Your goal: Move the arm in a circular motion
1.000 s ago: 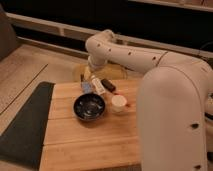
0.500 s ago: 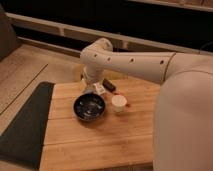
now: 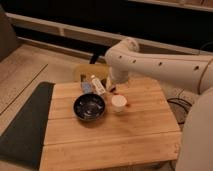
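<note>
The arm is large, off-white and tubular, with small dark screw holes. It reaches in from the right and bends at a bulbous joint above the far edge of the wooden table. From the joint it drops to the gripper, a pale beige part just above the table's far edge, between a small bottle and a white cup. The gripper holds nothing that I can see.
A dark bowl stands on the table left of the white cup. A yellow object lies behind the bottle. A dark mat lies on the floor to the left. Cables trail on the right.
The arm's bent joint has swung to the right and its thick segment now fills less of the right side. The bowl, cup and bottle have not moved on the table.
</note>
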Available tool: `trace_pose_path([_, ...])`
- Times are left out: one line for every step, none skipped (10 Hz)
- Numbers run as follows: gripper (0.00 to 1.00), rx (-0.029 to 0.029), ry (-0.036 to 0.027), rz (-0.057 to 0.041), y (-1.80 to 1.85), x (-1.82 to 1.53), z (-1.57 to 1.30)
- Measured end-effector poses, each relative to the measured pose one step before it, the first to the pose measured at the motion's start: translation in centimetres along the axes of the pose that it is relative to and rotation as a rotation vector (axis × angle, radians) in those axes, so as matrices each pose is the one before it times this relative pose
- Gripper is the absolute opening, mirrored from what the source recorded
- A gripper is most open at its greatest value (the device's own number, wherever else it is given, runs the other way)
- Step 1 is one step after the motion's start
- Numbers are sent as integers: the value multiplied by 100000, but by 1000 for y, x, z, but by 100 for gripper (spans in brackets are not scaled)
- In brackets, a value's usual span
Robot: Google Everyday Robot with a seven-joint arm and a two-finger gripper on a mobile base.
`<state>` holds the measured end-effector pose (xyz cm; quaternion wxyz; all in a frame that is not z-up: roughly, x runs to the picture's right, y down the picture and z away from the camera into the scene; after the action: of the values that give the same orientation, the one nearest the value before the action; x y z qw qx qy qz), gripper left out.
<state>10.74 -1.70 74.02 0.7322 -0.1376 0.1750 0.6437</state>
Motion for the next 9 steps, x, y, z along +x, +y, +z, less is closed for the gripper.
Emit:
trace_pose_path([65, 8241, -279, 6728, -3786, -649, -81])
trace_pose_path([65, 7434, -1525, 4649, -2562, -1625, -14])
trace_pose_path([65, 5443, -1081, 2372, -1541, -1501, -36])
trace_pose_path([65, 4612, -1560, 1258, -1164, -1807, -85])
trace_pose_path([65, 3083, -2654, -2215, 389, -2468, -308])
trace_pose_path([65, 74, -1825, -3558, 1302, -1574, -142])
trace_pose_path([65, -269, -1533, -3691, 1550, -1483, -147])
trace_pose_path([65, -2091, -946, -5718, 2850, -1481, 271])
trace_pose_path([65, -3019, -201, -4794, 2770, -799, 349])
